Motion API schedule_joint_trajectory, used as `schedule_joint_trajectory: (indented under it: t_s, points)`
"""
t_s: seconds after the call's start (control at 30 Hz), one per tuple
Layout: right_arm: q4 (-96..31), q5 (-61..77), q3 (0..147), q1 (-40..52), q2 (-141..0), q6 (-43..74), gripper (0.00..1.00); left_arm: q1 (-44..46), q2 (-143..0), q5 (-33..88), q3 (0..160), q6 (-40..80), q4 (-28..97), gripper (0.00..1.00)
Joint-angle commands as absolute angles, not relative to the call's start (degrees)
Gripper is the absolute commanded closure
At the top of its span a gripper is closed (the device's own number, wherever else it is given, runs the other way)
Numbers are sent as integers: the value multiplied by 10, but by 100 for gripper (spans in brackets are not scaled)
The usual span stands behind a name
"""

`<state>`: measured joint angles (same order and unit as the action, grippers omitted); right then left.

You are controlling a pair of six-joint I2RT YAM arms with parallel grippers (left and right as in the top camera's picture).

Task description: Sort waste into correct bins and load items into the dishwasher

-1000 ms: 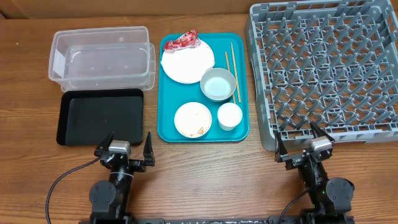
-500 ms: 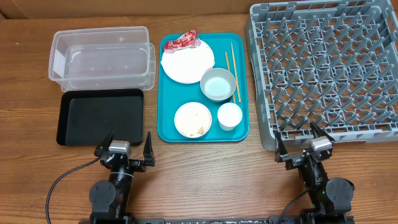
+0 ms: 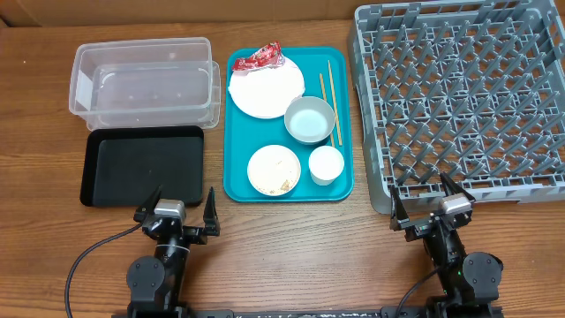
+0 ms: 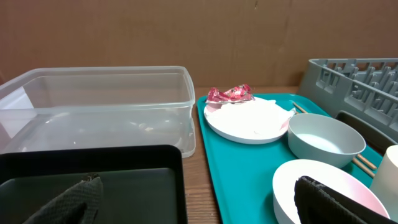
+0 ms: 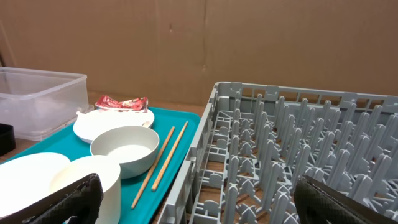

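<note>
Well, far on the left side of the wooden table sits the clear tub, and the flat black tray lies just in front of it, closer to the arms. Near the black tray, at the front of the table, is the left gripper. Its two fingers are spread wide apart, with no thing between them. In its own camera the dark fingers show at the bottom, one over the black tray and one over the small plate.

Next comes the teal tray, between the tub and the rack. At its far end the red wrapper lies on the edge of the big plate. A white napkin seems to lie on that plate, but it is hard to tell it from the plate. The pale bowl sits just beside the big plate. The small plate is at the near end, with little bits of food on it. The white cup stands just beside it, on the right. The two chopsticks lie flat along the right side of the teal tray, next to the bowl.

On the right is the big grey dish rack, with its rows of pegs standing up. The right gripper sits by the near left corner of the rack. Its fingers are spread wide apart too
</note>
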<state>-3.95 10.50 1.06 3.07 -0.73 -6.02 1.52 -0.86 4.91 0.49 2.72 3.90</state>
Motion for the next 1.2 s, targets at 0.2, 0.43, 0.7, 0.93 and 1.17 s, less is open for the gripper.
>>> schedule_joint_trajectory:
  t_s: [0.2,0.43,0.7,0.93,1.17]
  points:
    - [-36,108,4,29,-2,-56,0,19,-3,55,3,17,40,0]
    - [-36,108,4,29,-2,-56,0,19,-3,55,3,17,40,0]
    - [-36,108,4,29,-2,-56,0,19,-3,55,3,17,40,0]
    - [-36,108,4,29,-2,-56,0,19,-3,54,3,17,40,0]
    - [-36,108,4,29,-2,-56,0,19,-3,103,3,73,-11,0]
